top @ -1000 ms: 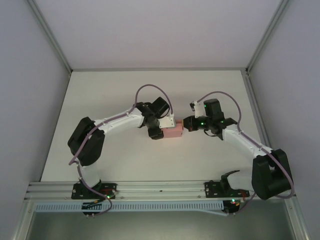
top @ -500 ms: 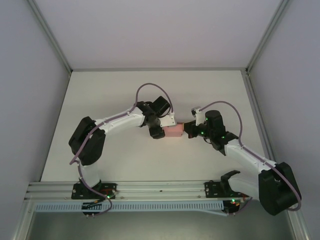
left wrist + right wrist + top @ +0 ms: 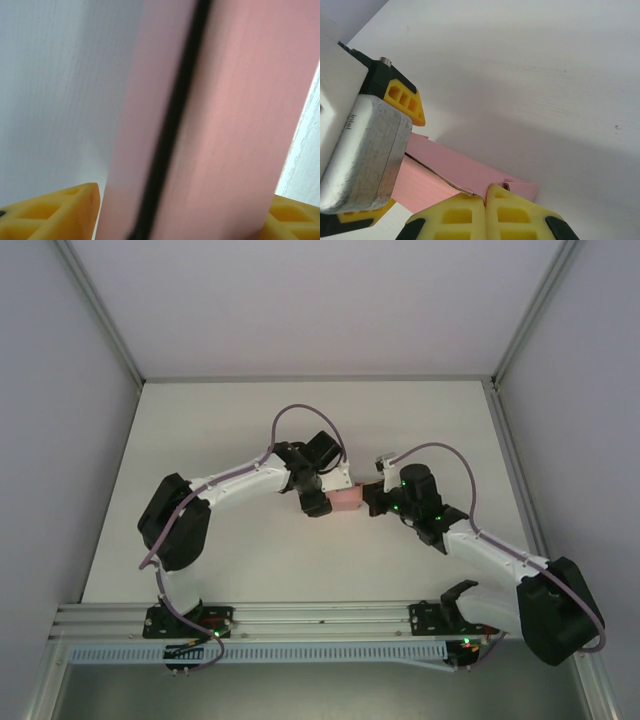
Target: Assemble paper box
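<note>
The pink paper box [image 3: 347, 500] hangs between the two grippers over the middle of the table. My left gripper [image 3: 316, 502] is part open around its left end. In the left wrist view the paper box [image 3: 225, 125] rises close to the lens, with a dark seam down it, between my yellow fingertips [image 3: 55, 212]. My right gripper [image 3: 372, 498] meets the box's right end. In the right wrist view its fingers [image 3: 455, 212] are pressed together on a thin card edge of the paper box [image 3: 455, 167]; the gripper [image 3: 485, 192] is shut.
The white table [image 3: 400, 420] has upright walls on the left, right and back. A metal rail [image 3: 320, 618] runs along the near edge by the arm bases. The left arm's grey wrist camera [image 3: 362, 150] sits close to my right gripper.
The right arm has turned its gripper, its forearm dropping toward the near edge. The box and left gripper have barely moved.
</note>
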Tool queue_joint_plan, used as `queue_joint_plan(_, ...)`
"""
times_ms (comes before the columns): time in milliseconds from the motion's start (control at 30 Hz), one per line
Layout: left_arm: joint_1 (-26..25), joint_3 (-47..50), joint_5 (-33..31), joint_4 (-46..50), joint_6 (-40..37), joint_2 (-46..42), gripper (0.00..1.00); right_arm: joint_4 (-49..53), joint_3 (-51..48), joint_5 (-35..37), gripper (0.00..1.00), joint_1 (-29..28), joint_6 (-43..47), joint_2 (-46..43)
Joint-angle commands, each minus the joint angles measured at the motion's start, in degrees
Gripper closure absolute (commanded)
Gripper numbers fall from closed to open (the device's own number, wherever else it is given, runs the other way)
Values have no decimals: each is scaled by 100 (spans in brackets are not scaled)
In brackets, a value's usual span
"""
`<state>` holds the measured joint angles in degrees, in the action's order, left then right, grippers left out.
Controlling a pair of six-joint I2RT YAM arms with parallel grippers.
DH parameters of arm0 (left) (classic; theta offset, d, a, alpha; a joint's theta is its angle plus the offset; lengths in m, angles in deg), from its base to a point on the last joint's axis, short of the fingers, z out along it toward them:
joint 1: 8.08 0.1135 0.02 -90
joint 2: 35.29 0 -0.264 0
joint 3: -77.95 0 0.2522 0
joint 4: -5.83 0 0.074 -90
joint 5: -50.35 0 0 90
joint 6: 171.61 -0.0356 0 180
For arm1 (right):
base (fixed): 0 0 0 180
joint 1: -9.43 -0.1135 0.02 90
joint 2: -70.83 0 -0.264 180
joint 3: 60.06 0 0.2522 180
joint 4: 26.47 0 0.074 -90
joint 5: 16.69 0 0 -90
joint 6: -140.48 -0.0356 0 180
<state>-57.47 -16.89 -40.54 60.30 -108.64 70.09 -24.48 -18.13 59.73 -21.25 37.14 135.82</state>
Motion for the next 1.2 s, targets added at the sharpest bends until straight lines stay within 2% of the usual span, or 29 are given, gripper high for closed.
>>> queue_joint_plan(0,-3,57,15,-171,122,35,34,-36,-263,276,96,-175,132,215)
queue_joint_plan(233,184,123,218,-334,44,118,44,298,394,269,93,-193,-304,387)
queue_joint_plan(400,309,70,323,-318,9,245,46,1818,1428,758,100,-184,-1215,874)
queue_joint_plan(467,330,80,328,-304,-4,296,47,2321,1787,669,100,-176,-1339,1104)
queue_joint_plan(533,336,96,338,-330,-30,323,47,2280,1861,415,100,-169,-1355,1221)
queue_joint_plan(633,358,107,360,-354,-48,341,47,2109,1776,421,100,-139,-1181,1302)
queue_joint_plan(767,402,114,412,-371,-47,321,47,1193,1082,631,100,-141,-318,1240)
queue_joint_plan(933,424,91,417,-343,-48,299,47,75,140,363,100,-143,717,965)
queue_joint_plan(1033,428,73,422,-329,-49,299,46,165,33,392,100,-146,1006,859)
queue_joint_plan(1167,426,9,426,-316,-14,291,45,324,209,467,100,-128,808,846)
